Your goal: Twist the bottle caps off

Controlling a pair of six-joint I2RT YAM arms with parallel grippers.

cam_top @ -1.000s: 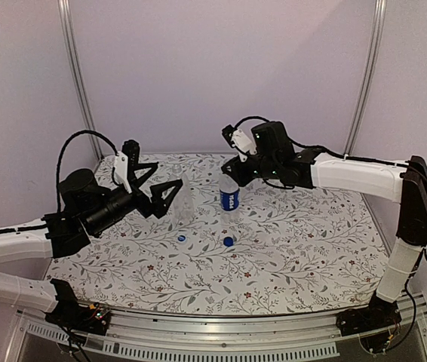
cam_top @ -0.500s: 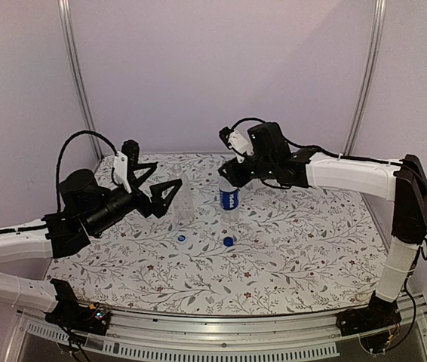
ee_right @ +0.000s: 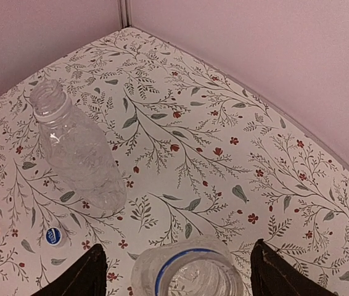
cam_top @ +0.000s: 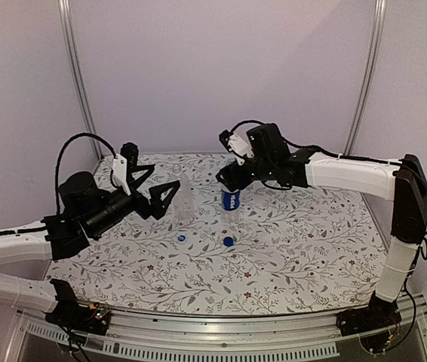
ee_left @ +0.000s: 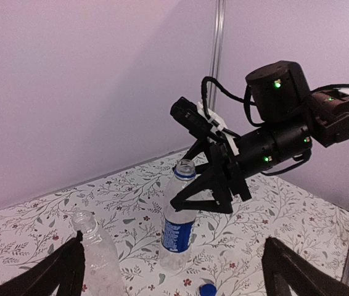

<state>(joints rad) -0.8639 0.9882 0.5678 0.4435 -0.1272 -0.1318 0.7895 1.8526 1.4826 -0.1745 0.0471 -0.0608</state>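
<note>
The labelled bottle stands upright mid-table, its neck bare with only a blue ring. My right gripper is open, its fingers straddling that open neck without touching it. The plain bottle stands to its left, uncapped too, just in front of my open left gripper, which holds nothing. Two blue bottle caps lie on the table, one in front of the plain bottle and one in front of the labelled bottle.
The floral tablecloth covers the table. Pale walls and two metal posts close off the back. The table's front rail runs between the arm bases.
My right gripper has opened and let go of the labelled bottle's neck, staying over it. The left arm, the bottles and the caps have stayed put.
</note>
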